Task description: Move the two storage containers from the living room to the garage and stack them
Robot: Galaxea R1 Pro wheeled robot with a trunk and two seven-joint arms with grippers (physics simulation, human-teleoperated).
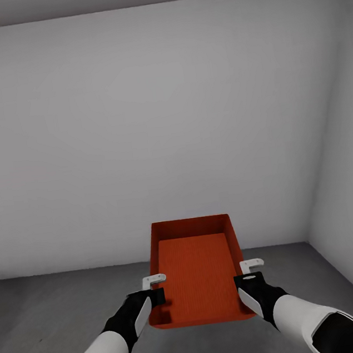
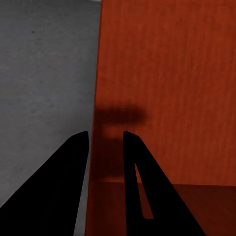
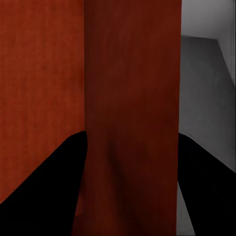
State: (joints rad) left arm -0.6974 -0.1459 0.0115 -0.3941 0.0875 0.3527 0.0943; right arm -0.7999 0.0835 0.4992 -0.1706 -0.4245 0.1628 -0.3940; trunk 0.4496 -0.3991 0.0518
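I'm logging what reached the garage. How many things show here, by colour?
Orange-red: 1, the container, held between the left claw and right claw, one on each side wall.
Grey: 1, the floor.
White-grey: 2, the walls.
Total: 4

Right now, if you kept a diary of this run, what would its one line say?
place: garage corner, grey floor | held: storage container, open top up | left gripper: shut on left wall | right gripper: shut on right wall | state: carried above floor
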